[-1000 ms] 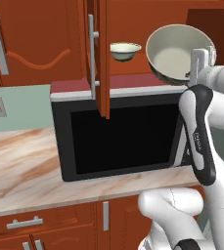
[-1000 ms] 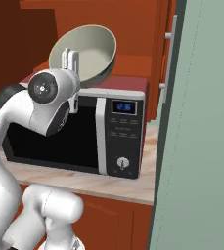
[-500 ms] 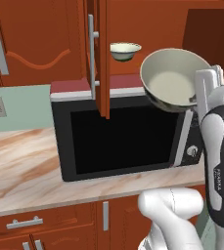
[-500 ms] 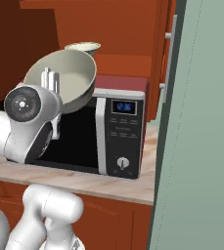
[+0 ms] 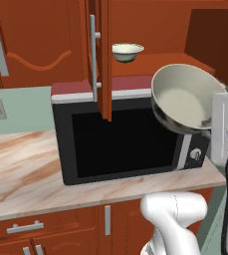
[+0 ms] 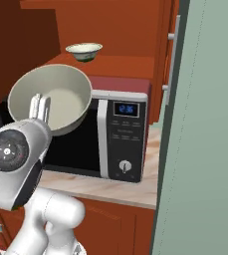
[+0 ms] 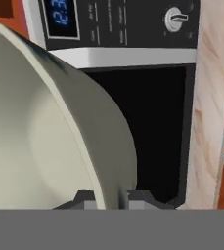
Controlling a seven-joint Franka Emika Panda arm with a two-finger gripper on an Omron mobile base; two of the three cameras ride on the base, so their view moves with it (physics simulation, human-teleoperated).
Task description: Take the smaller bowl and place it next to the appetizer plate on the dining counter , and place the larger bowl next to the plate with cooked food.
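A: Lower now, the larger bowl (image 5: 185,102) has come down from beside the open cupboard to in front of the microwave (image 5: 120,134), tilted, cream inside facing the cameras.

B: Grip?

A: gripper (image 7: 111,197) clamped on its rim, fingers either side of the wall, seen in the hand view.

B: Counter?

A: Marbled wall counter (image 5: 21,172) under the microwave.

B: Other one?

A: smaller bowl (image 6: 84,51) sits on the cupboard shelf above the microwave, upright, well apart from the big one.
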